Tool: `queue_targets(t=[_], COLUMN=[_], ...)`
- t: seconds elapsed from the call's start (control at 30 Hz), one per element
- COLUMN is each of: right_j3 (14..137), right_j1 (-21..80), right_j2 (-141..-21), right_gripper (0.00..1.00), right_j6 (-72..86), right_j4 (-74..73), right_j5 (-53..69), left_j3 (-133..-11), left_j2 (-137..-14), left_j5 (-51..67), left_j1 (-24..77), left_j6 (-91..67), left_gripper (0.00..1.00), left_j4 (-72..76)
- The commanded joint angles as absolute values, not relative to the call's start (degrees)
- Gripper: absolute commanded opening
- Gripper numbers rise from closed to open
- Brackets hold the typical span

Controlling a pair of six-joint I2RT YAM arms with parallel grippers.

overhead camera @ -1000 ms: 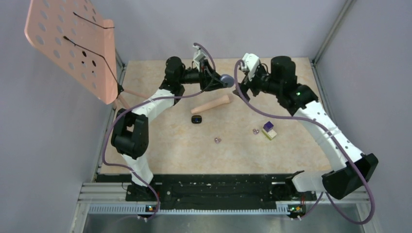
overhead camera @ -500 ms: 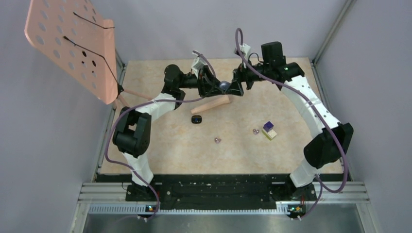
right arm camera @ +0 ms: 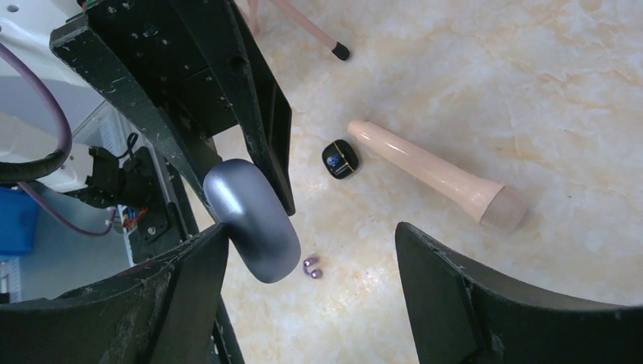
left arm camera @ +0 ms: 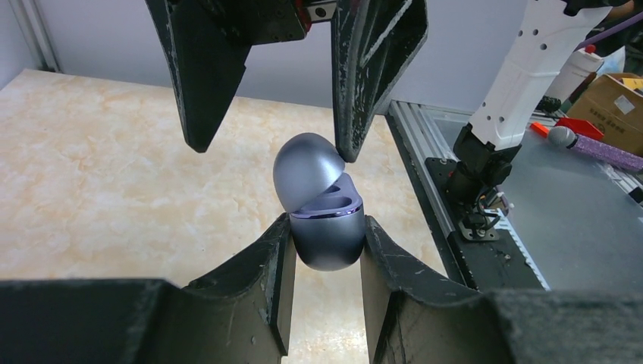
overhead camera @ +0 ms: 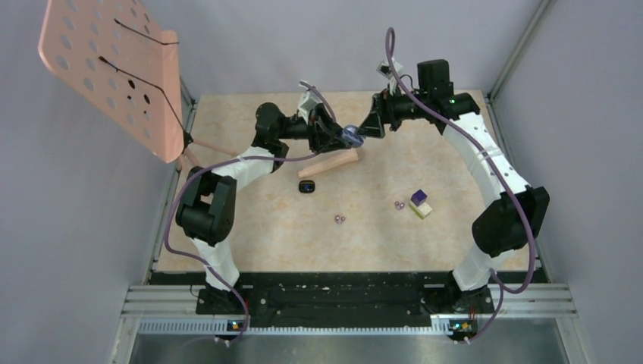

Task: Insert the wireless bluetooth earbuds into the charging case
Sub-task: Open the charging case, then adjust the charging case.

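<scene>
The charging case (left arm camera: 327, 235) is a grey-violet pod with its lid (left arm camera: 302, 165) hinged partly up. My left gripper (left arm camera: 326, 227) is shut on its base and holds it above the table (overhead camera: 425, 152). My right gripper (right arm camera: 311, 227) is open and straddles the case (right arm camera: 254, 220) from the opposite side, one finger (left arm camera: 362, 83) touching the lid's edge. Two pairs of tiny purple earbuds lie on the table, one pair (overhead camera: 340, 219) near the middle and another (overhead camera: 399, 205) beside the block. The first pair (right arm camera: 312, 267) shows under the case in the right wrist view.
A pink cylinder (overhead camera: 328, 163) lies under the grippers, with a small black object (overhead camera: 307, 186) just in front of it. A purple-and-cream block (overhead camera: 419, 203) sits to the right. A pink perforated board (overhead camera: 114, 68) on a stand rises at the far left.
My right arm has swung in from the right, and its open jaws, slightly narrower, now straddle the case. The left gripper keeps its hold and has shifted slightly toward me.
</scene>
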State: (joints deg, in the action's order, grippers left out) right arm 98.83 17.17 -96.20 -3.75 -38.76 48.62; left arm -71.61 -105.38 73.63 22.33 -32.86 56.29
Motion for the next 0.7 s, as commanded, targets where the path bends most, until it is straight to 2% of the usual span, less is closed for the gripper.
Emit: queue_targets(t=[0.0,0.27,0.5,0.67], right_j3=[102.7,102.9,100.1,97.1], right_j1=[15.9,13.4,11.6,11.7], right_j2=[-97.3,-96.2,-93.4,-93.3], right_gripper=[0.78,0.78,0.74,0.67], right_j6=[-2.7,-2.2,-3.9,-3.5], right_j4=[-35.2,-35.2,-35.3,-34.0], right_j5=[43.8,41.5,54.6,57.5], left_j3=[-71.5,-71.7,-72.1,-72.8], left_j2=[-103.0,-104.2,-105.5,-105.8], left_j5=[75.4,74.4,71.7,71.7], left_j1=[22.8,22.9,22.1,22.2], left_j6=[-33.2,-35.9,-39.0,-38.9], left_gripper=[0.00,0.00,0.00,0.00], left_j4=[61.5,63.3,63.9,63.4])
